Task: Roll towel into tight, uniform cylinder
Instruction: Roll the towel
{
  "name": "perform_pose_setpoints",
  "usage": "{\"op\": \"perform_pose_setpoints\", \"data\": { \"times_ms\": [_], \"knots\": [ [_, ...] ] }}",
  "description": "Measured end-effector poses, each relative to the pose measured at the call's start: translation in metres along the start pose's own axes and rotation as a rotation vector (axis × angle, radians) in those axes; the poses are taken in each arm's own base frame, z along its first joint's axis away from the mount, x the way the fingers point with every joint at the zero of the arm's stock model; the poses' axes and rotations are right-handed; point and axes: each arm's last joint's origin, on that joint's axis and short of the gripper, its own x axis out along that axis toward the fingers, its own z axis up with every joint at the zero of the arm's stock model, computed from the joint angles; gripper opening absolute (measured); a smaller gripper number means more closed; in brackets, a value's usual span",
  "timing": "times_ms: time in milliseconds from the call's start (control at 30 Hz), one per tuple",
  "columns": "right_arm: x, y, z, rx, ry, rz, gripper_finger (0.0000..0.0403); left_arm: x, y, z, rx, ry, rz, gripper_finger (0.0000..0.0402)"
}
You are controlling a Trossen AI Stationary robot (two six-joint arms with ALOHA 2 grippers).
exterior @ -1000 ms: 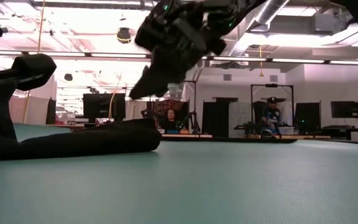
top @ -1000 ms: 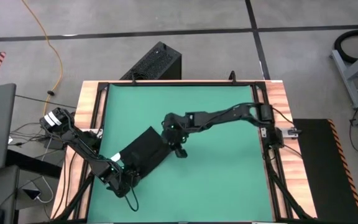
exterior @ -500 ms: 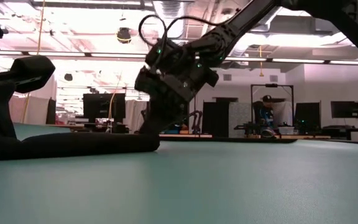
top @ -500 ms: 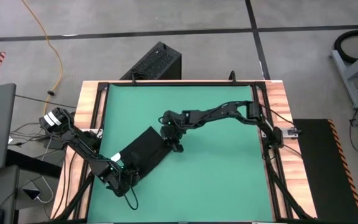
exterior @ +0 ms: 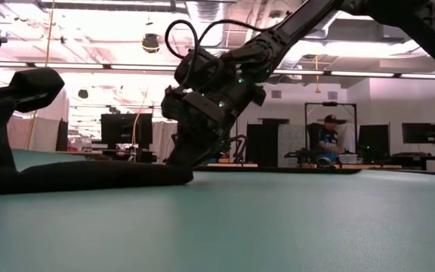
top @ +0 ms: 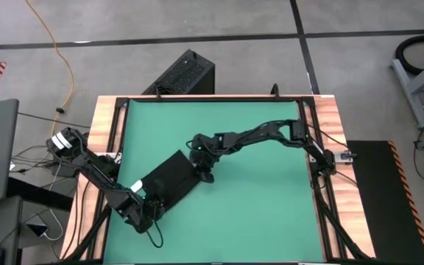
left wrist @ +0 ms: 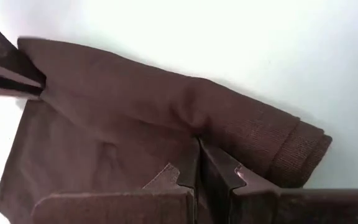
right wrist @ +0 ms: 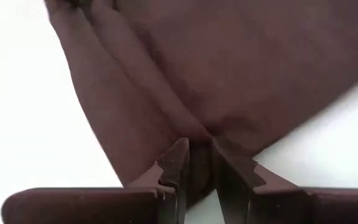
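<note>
Workshop surroundings, seen from above and at table height.
Grey concrete floor (top: 219,22) crossed by dark seams, yellow cable (top: 59,59), black box (top: 182,72); bright ceiling (exterior: 112,30), monitors (exterior: 123,128), seated person (exterior: 326,136) behind.

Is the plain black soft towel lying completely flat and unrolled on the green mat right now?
No, in the left wrist view the black soft towel has one long edge already rolled into a tube whose coiled end shows.

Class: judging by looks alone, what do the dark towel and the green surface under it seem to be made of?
The dark folded towel looks like soft woven cloth: matte, creased, with a ribbed rolled end. The green mat seems a smooth, flat, low-sheen sheet, perhaps rubber or vinyl; the look leaves that open.
</note>
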Motion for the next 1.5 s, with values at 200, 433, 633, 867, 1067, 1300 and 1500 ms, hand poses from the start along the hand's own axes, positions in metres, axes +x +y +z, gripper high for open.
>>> {"op": "perform_pose_setpoints", "data": {
  "times_ms": [200, 433, 633, 867, 1067, 1300, 1500],
  "knots": [
    [-0.001, 0.002, -0.006, 0.114, 0.065, -0.038, 0.0096, -0.001, 0.0, -0.005, 0.131, 0.046, 0.004, 0.0],
    [0.005, 0.018, -0.006, 0.235, 0.079, -0.091, 0.0096, 0.001, 0.006, -0.009, 0.263, 0.089, 0.041, 0.0],
    [0.012, 0.04, -0.005, 0.302, 0.053, -0.227, 0.0096, 0.001, 0.009, -0.016, 0.361, 0.162, 0.067, 0.0],
    [-0.014, 0.06, 0.013, 0.216, -0.055, -0.351, 0.0096, 0.001, 0.009, -0.016, 0.333, 0.16, 0.07, 0.0],
    [-0.07, 0.071, 0.042, 0.063, -0.208, -0.396, 0.0096, 0.001, 0.008, -0.015, 0.324, 0.147, 0.071, 0.0],
    [-0.071, 0.058, 0.052, -0.156, -0.292, -0.402, 0.0096, 0.001, 0.008, -0.014, 0.322, 0.14, 0.082, 0.0],
    [-0.05, 0.036, 0.059, -0.23, -0.386, -0.403, 0.0096, 0.002, 0.009, -0.013, 0.289, 0.125, 0.095, 0.0]
  ]
}}
